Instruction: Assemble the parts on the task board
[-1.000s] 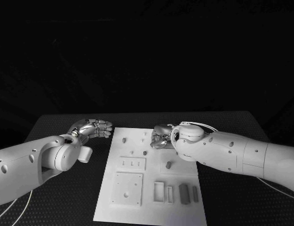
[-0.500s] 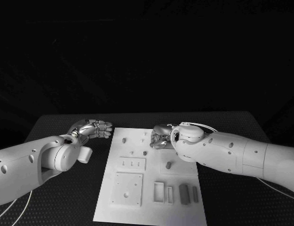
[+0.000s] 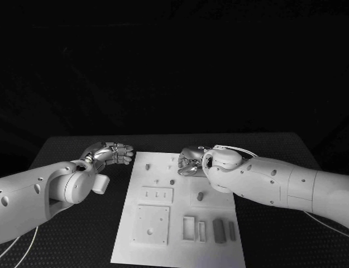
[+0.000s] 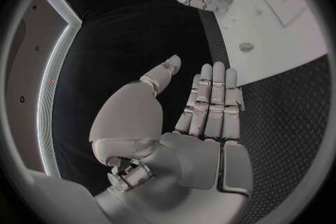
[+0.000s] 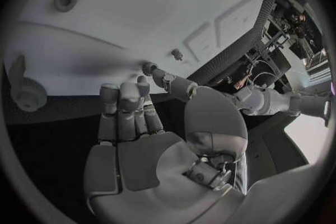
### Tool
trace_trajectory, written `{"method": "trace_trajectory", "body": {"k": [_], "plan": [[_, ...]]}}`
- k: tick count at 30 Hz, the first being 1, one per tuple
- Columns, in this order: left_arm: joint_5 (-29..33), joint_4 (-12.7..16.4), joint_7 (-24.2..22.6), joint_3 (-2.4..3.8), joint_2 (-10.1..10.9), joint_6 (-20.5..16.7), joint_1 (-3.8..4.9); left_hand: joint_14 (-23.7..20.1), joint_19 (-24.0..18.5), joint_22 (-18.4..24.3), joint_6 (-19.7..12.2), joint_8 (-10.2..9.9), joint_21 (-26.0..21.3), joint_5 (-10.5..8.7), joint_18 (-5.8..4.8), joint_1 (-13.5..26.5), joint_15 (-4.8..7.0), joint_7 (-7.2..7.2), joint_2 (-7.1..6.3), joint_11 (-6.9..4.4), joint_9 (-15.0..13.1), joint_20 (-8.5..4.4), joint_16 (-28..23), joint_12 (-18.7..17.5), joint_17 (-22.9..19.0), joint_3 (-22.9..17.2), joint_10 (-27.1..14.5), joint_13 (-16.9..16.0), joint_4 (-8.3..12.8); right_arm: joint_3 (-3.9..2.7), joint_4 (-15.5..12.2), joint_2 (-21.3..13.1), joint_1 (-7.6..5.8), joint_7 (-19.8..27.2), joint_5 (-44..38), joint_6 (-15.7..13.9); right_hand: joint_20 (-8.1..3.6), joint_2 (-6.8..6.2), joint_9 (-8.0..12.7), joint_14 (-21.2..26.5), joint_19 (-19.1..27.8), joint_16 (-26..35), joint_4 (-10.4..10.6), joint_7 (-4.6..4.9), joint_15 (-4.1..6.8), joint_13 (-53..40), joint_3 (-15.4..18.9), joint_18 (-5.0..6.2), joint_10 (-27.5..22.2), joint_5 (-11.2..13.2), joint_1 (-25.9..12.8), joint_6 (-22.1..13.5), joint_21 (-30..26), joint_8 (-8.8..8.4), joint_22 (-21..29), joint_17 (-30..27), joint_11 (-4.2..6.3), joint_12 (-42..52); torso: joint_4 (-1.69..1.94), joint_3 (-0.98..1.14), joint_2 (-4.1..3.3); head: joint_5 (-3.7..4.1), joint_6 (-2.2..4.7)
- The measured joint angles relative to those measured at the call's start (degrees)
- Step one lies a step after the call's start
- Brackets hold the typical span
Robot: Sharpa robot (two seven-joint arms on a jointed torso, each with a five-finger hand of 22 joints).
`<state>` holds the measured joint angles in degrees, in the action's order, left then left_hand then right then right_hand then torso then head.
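over the table, in the head view, we see the task board point(image 3: 178, 209) lying in the middle, with small parts point(image 3: 199, 195) on it. our right hand point(image 3: 192, 161) hangs over the far end of the board; compared with a second ago it has moved a little to the far side and slightly toward our left, while the left hand point(image 3: 110, 152) stays just beside the board's left edge, over the black table point(image 3: 77, 234). we judge that the right hand is only positioning itself and no part is taken yet.

from the left wrist view, the left hand point(image 4: 203, 106) has straight fingers lying side by side, the thumb apart, holding nothing. a small part point(image 4: 246, 46) lies on the board near it.

from the right wrist view, the right hand point(image 5: 140, 123) is also spread flat and empty above the board point(image 5: 140, 22). a peg-like part point(image 5: 28, 92) stands close to its fingers point(image 5: 122, 101). the room beyond the table is lit.
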<state>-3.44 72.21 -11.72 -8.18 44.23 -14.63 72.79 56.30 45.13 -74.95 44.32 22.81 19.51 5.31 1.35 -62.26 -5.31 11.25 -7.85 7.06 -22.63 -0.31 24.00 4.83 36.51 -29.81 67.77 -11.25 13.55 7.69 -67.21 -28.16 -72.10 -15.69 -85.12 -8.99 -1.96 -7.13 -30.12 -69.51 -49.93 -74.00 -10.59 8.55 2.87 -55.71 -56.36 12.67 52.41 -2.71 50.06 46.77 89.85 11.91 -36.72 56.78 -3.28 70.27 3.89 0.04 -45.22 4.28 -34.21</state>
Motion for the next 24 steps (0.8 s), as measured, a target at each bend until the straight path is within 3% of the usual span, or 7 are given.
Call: {"method": "trace_trajectory", "body": {"k": [4,20,24], "plan": [[0.0,0.0,0.0,0.00,0.0,0.0,0.00,0.0,0.0,0.0,0.0,0.0,0.0,-0.26,0.51,0.0,0.00,0.00,0.00,0.00,0.0,0.00,0.0,0.0,0.0,-0.1,0.0,-0.1,-0.1,0.00,0.2,0.1,0.00,0.1,0.0,-0.6,0.00,-0.19,0.0,0.0,0.0,0.0,0.2,0.06,0.00,0.2,0.2,0.00,0.0,0.0,-0.2,-0.1,0.0,0.00,0.0,0.0,0.00,0.3,0.00,-0.01,0.01,-0.04,-0.05],[0.0,-0.2,0.2,0.00,-0.1,0.2,0.02,0.0,0.0,0.0,0.0,0.0,0.0,-0.26,0.46,0.0,0.00,0.00,0.00,0.00,0.0,0.01,0.0,0.0,0.0,-0.1,0.0,-0.1,-0.1,0.00,1.1,0.3,0.00,0.4,-0.1,-2.4,-0.20,-0.19,-0.1,0.0,-0.2,0.0,0.6,0.07,0.01,0.5,0.3,0.00,0.0,0.0,-0.2,-0.3,0.0,0.30,0.0,0.0,0.00,0.5,0.03,-0.02,0.02,-0.08,0.02],[0.0,-0.2,0.2,0.00,-0.1,0.3,0.01,0.0,0.0,0.0,0.0,0.0,0.0,-0.26,0.45,0.0,0.00,0.00,0.00,0.00,0.0,0.01,0.0,0.0,0.0,-0.1,0.0,-0.1,-0.1,0.00,0.2,-0.6,0.00,1.3,0.2,-3.4,-0.02,-0.81,-0.2,-0.2,-0.4,0.0,0.6,0.22,0.20,0.8,0.3,0.01,0.0,0.0,0.4,-0.2,0.0,0.58,-0.1,0.0,0.01,0.9,0.02,-0.02,0.03,-0.08,0.03]]}}
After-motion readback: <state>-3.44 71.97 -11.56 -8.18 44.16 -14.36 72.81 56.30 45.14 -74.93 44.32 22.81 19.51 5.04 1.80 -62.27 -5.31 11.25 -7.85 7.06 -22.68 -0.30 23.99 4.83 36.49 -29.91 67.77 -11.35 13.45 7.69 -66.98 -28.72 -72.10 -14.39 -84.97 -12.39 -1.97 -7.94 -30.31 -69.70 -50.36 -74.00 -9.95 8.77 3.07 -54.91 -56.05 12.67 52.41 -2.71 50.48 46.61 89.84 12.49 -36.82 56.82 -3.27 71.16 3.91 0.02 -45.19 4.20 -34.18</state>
